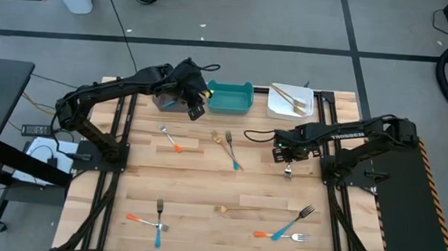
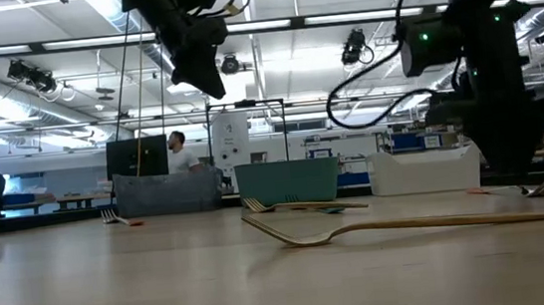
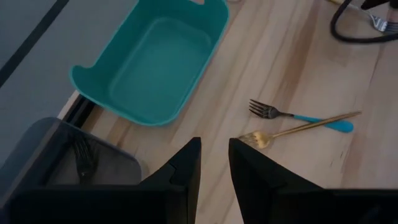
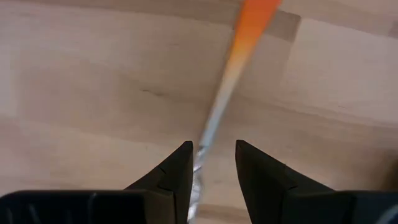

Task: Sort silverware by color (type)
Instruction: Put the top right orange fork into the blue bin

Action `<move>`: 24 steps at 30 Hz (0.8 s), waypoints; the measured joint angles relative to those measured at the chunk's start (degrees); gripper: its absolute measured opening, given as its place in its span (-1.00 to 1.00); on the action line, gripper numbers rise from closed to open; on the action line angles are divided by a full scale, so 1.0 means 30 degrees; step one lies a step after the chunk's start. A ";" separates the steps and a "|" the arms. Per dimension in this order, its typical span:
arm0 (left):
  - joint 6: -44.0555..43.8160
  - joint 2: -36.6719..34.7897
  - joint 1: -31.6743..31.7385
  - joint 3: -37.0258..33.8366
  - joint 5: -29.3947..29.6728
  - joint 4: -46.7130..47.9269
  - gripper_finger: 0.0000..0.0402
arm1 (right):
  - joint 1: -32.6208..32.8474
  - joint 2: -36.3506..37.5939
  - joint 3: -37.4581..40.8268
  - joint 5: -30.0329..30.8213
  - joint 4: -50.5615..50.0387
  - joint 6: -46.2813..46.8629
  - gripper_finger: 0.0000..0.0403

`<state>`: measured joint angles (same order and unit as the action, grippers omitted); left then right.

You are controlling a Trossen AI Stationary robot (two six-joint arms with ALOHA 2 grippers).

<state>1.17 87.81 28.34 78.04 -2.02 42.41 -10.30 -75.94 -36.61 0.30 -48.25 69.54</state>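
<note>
My right gripper [image 1: 286, 155] is low over the table right of centre, open. Its fingers stand on either side of the silver neck of an orange-handled fork [image 4: 221, 93]. That fork's tines [image 1: 288, 173] stick out toward the near edge. I cannot tell whether a finger touches it. My left gripper [image 1: 196, 108] is open and empty, raised between the grey bin [image 1: 165, 100] and the teal bin [image 1: 230, 97]. The grey bin holds a fork [image 3: 84, 157]. The teal bin [image 3: 155, 62] is empty. Gold forks [image 1: 291, 98] lie in the white bin [image 1: 277, 105].
Loose forks lie on the table: an orange-handled one [image 1: 171, 140], a gold one [image 1: 225, 137] crossed with a blue one [image 1: 234, 155], a gold one [image 1: 242, 210], blue [image 1: 290, 225] and orange [image 1: 279, 236] ones near right, and blue [image 1: 159, 214] and orange [image 1: 142, 219] ones near left.
</note>
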 joint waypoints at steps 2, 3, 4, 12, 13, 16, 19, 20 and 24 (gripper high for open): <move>0.0279 0.0000 -0.0002 0.0000 0.0000 -0.0147 -0.55 | -0.0088 -0.0219 0.0447 0.0036 0.0779 0.0048 -0.37; 0.0350 0.0000 -0.0004 0.0000 0.0000 -0.0213 -0.55 | -0.0130 -0.0324 0.0699 0.0043 0.1048 0.0166 -0.37; 0.0356 0.0000 -0.0007 0.0000 0.0000 -0.0255 -0.55 | -0.0160 -0.0427 0.0939 0.0082 0.1246 0.0329 -0.37; 0.0363 0.0000 0.0145 0.0000 0.0007 -0.0531 -0.55 | -0.0349 -0.0797 0.1415 0.0065 0.2246 -0.0501 -0.74; 0.0363 0.0000 0.0160 0.0000 0.0007 -0.0532 -0.55 | -0.0355 -0.0732 0.1421 0.0010 0.2326 -0.0694 -0.83; 0.0400 0.0000 0.0282 -0.0007 0.0007 -0.0534 -0.55 | -0.0359 -0.0345 0.1429 -0.0041 0.2435 -0.1203 -0.93; 0.0462 0.0000 0.0405 -0.0007 0.0007 -0.0537 -0.55 | -0.0359 0.0138 0.1113 0.0063 0.2440 -0.1331 -0.90; 0.0622 0.0000 0.0476 -0.0007 0.0004 -0.0539 -0.55 | -0.0365 0.0368 0.0786 0.0187 0.2704 -0.1354 -0.92; 0.0990 0.0000 0.0695 -0.0007 0.0015 -0.0933 -0.55 | -0.0381 0.1138 -0.0260 0.1371 0.4181 -0.1779 -0.95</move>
<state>4.14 87.81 30.42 78.02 -1.98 39.61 -11.44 -72.53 -37.39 4.42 -35.71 64.20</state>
